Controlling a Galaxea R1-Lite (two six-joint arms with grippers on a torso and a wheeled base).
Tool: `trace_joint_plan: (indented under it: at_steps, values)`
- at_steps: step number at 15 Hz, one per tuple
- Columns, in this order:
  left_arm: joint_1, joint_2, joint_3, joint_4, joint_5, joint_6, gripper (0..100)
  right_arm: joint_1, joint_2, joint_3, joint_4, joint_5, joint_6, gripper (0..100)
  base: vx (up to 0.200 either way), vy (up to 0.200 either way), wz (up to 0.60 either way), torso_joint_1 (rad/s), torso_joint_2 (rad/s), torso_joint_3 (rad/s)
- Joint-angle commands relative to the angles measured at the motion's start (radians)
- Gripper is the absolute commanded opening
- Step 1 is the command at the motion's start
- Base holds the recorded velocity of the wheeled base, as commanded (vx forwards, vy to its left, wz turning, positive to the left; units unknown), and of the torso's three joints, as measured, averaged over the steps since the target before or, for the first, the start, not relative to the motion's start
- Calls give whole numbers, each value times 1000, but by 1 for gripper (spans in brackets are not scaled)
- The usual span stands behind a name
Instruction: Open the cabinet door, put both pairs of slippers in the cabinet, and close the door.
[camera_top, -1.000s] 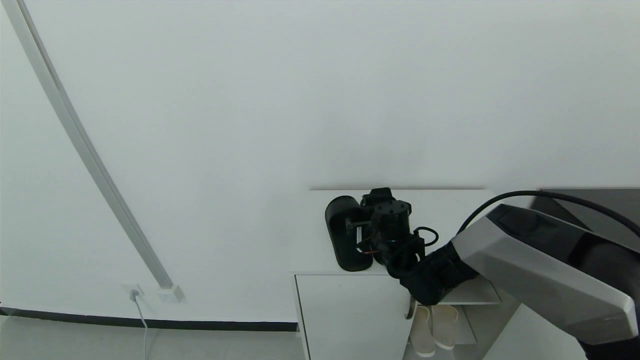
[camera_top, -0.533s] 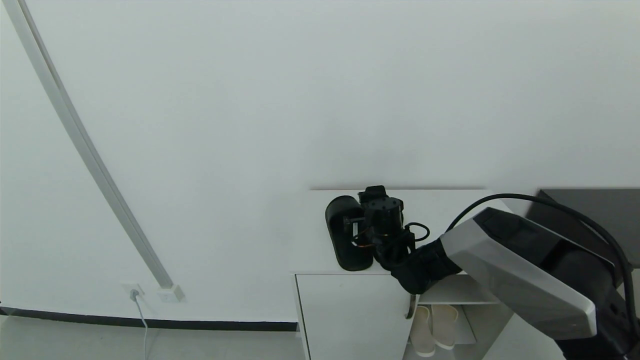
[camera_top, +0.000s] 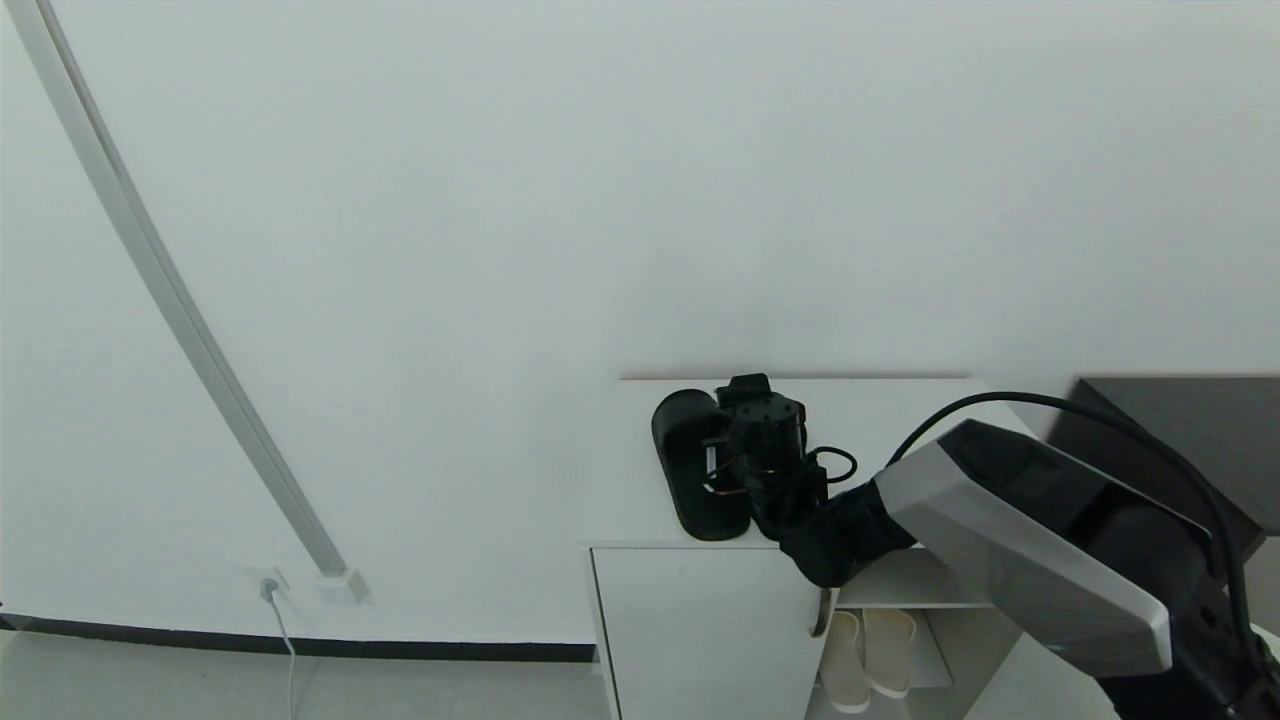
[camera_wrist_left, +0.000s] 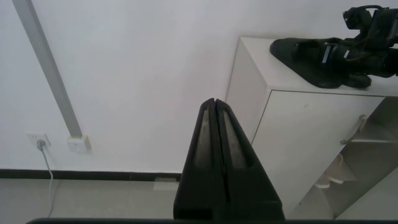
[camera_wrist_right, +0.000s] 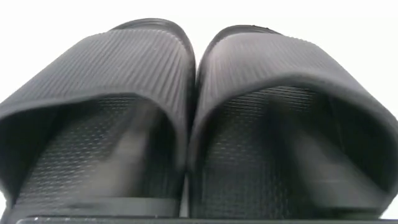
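Left gripper (camera_wrist_left: 215, 107): closed on itself, holding nothing, held out before the wall to the left of the cabinet; grey cable conduit (camera_top: 150, 270): runs slanting down the white wall to a small junction box (camera_top: 343, 588); wall socket (camera_top: 266, 584): just beside that box, with a cable hanging from it; white cabinet (camera_top: 640, 500): its left door (camera_top: 700, 640) closed, with a handle (camera_top: 822, 612) at the door's right edge; black slippers (camera_top: 682, 485): a pair side by side and touching, resting on the cabinet top near its front left corner; right gripper (camera_top: 718, 458): at the right side of the black slippers, whether it grips them cannot be told; cream slippers (camera_top: 868, 655): a pair on the lower shelf of the open right compartment, beneath an upper shelf (camera_top: 930, 590).
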Motion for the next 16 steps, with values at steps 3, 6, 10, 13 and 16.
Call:
trace_joint_plan:
  at_steps: [3, 6, 10, 13, 16]
  values:
    - [0, 0, 0, 0, 0, -1, 0, 9, -87, 80, -26, 1, -8, 0, 0, 0, 0, 0, 0, 0]
    - [0, 0, 0, 0, 0, -1, 0, 30, -222, 295, -115, 34, -53, 0, 0, 0, 0, 0, 0, 0]
    - [0, 0, 0, 0, 0, -2, 0, 47, -385, 568, -172, 71, -54, 0, 0, 0, 0, 0, 0, 0]
    - [0, 0, 0, 0, 0, -1, 0, 55, -495, 743, -225, 119, -51, 0, 0, 0, 0, 0, 0, 0]
    - [0, 0, 0, 0, 0, -1, 0, 68, -603, 904, -231, 223, -50, 0, 0, 0, 0, 0, 0, 0]
